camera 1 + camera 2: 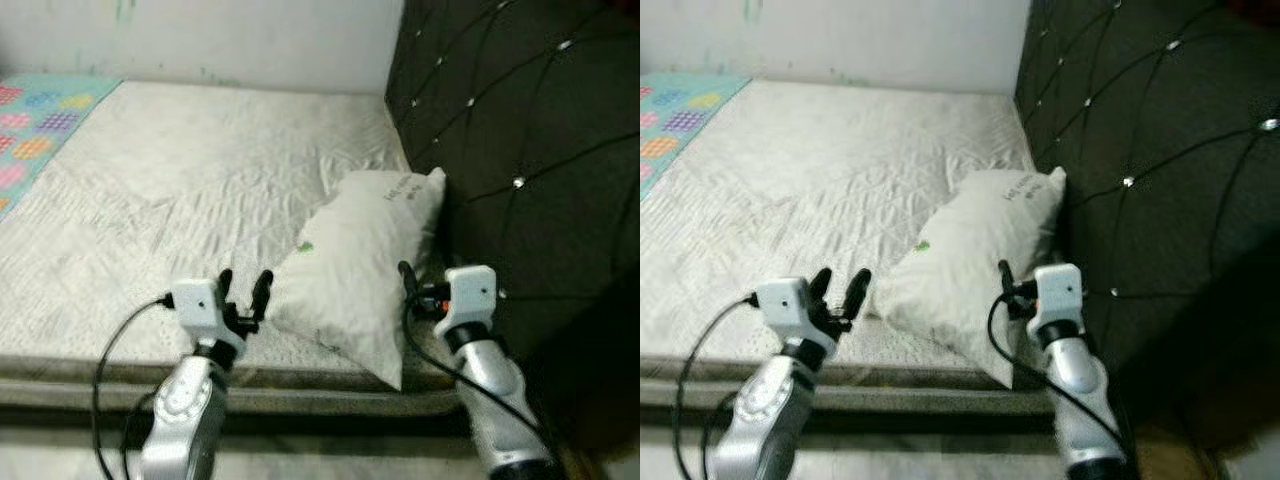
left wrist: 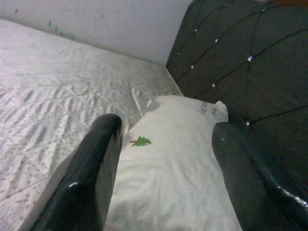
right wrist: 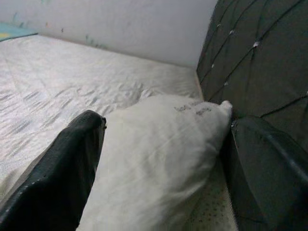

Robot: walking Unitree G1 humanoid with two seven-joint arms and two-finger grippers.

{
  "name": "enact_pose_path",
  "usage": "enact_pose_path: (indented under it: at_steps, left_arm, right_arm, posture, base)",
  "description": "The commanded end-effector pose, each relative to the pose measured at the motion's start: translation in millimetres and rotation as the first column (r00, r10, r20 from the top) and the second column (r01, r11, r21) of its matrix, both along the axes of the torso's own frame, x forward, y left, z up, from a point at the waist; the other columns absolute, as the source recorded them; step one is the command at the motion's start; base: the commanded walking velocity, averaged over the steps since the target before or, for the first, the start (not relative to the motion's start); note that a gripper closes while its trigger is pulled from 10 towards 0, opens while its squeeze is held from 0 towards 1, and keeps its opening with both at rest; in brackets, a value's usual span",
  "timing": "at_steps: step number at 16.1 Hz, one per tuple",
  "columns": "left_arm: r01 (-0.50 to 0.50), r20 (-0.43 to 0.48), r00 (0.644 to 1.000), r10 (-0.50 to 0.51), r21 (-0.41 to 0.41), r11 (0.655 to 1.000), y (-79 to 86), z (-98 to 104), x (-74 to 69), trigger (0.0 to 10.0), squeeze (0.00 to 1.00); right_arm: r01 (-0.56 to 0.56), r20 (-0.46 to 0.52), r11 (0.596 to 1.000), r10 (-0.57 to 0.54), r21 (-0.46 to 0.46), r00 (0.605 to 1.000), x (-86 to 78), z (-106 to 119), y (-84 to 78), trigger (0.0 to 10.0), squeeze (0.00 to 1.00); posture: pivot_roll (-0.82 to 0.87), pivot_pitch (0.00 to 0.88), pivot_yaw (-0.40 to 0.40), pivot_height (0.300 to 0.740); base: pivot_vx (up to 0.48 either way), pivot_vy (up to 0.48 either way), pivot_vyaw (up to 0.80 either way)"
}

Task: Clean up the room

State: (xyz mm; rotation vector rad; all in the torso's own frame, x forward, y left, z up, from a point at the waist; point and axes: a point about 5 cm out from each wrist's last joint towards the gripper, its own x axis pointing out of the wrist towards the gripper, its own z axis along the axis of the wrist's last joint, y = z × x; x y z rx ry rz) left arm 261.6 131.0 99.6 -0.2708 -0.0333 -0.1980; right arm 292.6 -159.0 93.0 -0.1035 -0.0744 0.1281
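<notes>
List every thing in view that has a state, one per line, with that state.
pillow: lying tilted on the mattress, its far corner against the headboard, not gripped
left gripper: jaws open, at the pillow's left edge
right gripper: jaws open, at the pillow's right side
mattress: covered by a wrinkled white quilted sheet
headboard: upright, dark, tufted
patterned blanket: spread flat at the mattress's far left
</notes>
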Motion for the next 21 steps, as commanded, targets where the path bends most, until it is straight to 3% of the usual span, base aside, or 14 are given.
enact_pose_path:
  at_steps: [1, 14, 21]
  left_arm:
    - [0.001, 0.013, 1.000, -0.001, -0.012, 1.000, 0.5, 2.8, -1.0, 10.0, 0.00]
    - [0.016, 0.011, 1.000, -0.016, -0.017, 1.000, -1.9, 2.4, -2.7, 10.0, 0.00]
    - [0.015, 0.012, 1.000, -0.015, -0.012, 1.000, -1.0, 3.1, -1.7, 10.0, 0.00]
  right_arm:
    - [-0.001, 0.013, 1.000, 0.001, -0.005, 1.000, 1.3, 4.3, -0.6, 10.0, 0.00]
    - [-0.004, 0.008, 1.000, 0.004, -0.008, 1.000, -0.3, 2.9, -1.6, 10.0, 0.00]
    - [0.000, 0.006, 1.000, 0.000, -0.008, 1.000, 0.5, 3.1, -1.6, 10.0, 0.00]
  posture:
    - [-0.12, 0.076, -0.033, 0.740]
    - [-0.13, 0.078, -0.037, 0.740]
    - [-0.12, 0.090, -0.039, 0.740]
  base:
    - [0.247, 0.000, 0.00]
    - [0.260, 0.000, 0.00]
    - [0.105, 0.000, 0.00]
